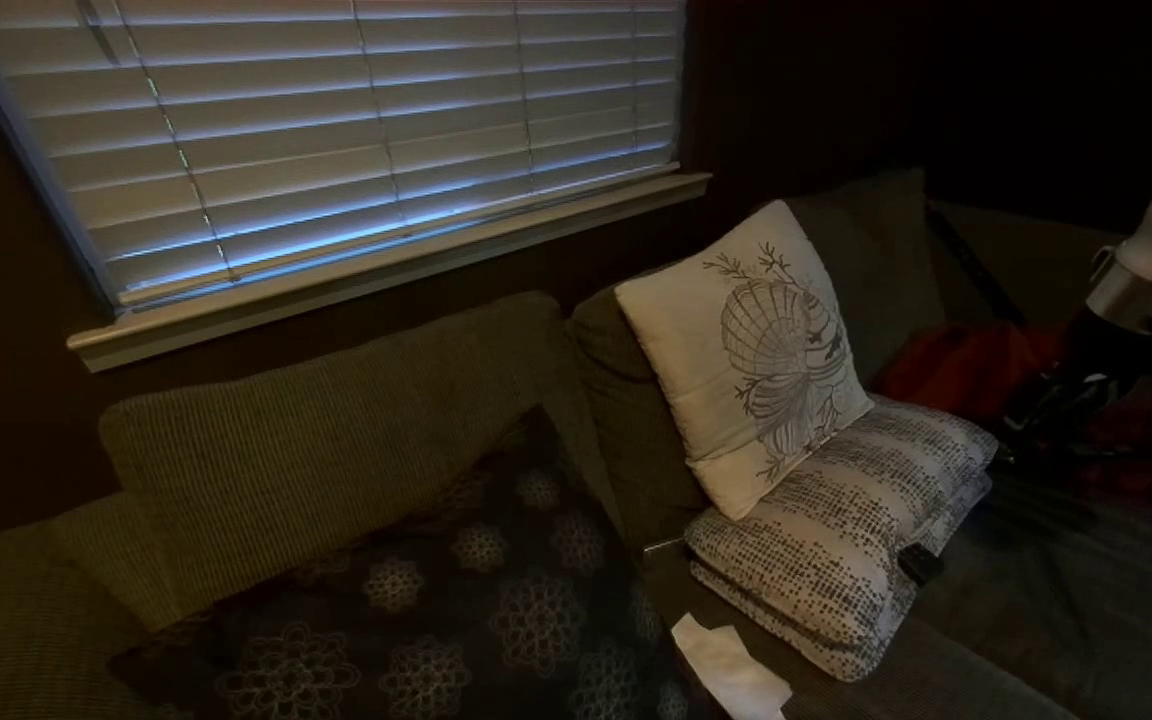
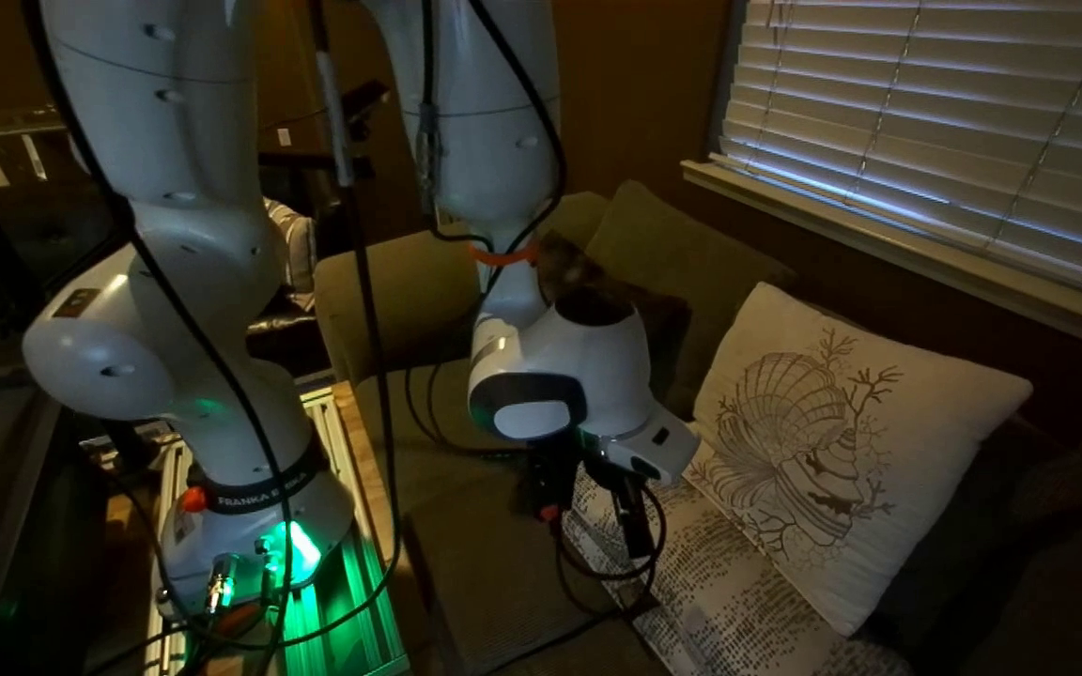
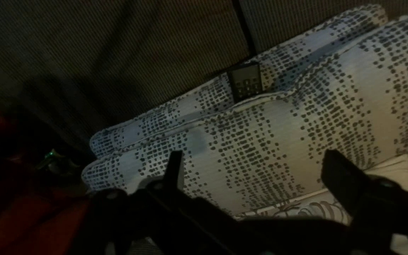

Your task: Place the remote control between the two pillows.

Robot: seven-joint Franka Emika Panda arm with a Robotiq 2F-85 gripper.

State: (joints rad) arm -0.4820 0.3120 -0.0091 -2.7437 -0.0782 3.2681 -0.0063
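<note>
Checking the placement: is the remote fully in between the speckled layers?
No, partly out: in the wrist view, the remote has one end over the lower layer; the upper layer hides the rest.

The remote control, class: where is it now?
In the wrist view, above and right of centre, the remote control pokes out between two speckled pillow layers.
</note>
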